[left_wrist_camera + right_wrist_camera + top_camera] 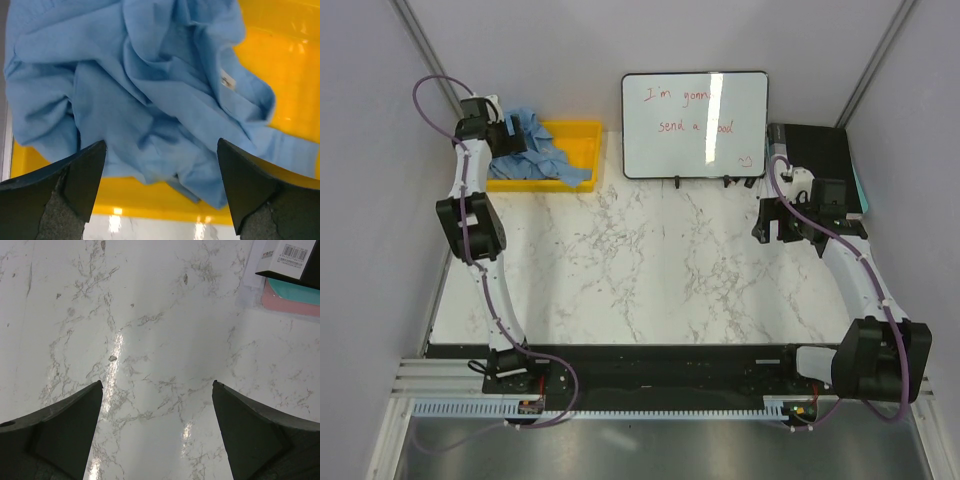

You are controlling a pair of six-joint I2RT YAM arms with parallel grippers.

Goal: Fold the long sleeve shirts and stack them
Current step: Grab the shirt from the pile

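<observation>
Left gripper [161, 148]: fingers spread wide, holding nothing, hovering just above the shirt, likely lined up to pinch a fold.
Right gripper [157, 385]: fingers apart and empty, low over the table at 3 o'clock, probably on standby to help spread cloth.
Shirt [140, 90]: light blue, crumpled in the tray, one edge spilling over the near rim (white neck label showing); not yet folded.
Tray [582, 135]: yellow, at 11 o'clock, apparently the supply bin.
Table [650, 260]: white marble top, presumably the folding area.
Whiteboard [695, 125]: propped upright at 12 o'clock.
Count: two grippers, one shirt, one tray, one whiteboard.
</observation>
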